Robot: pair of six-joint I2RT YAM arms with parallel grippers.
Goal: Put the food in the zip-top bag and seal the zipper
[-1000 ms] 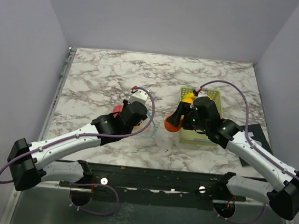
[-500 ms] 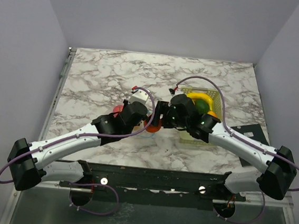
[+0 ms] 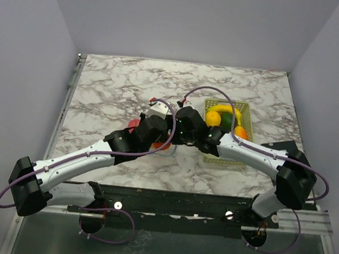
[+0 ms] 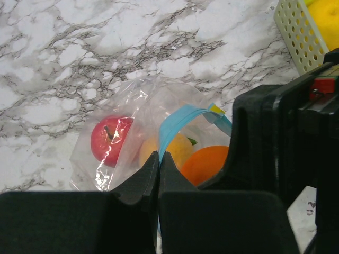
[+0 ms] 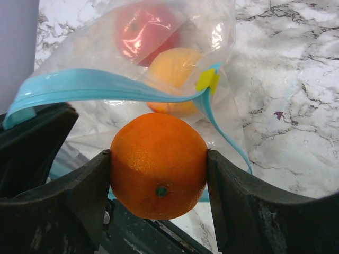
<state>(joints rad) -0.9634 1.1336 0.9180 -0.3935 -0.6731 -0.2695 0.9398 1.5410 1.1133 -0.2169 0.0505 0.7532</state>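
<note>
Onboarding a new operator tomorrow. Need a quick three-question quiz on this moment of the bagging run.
1. Multiple choice: what does the right hand hold?
A) lemon
B) orange
C) banana
2. True or false: the red apple is inside the zip-top bag.
3. Fill in: the left hand is shut on the bag's blue ____.

Key: 1 B; 2 true; 3 zipper.
</note>
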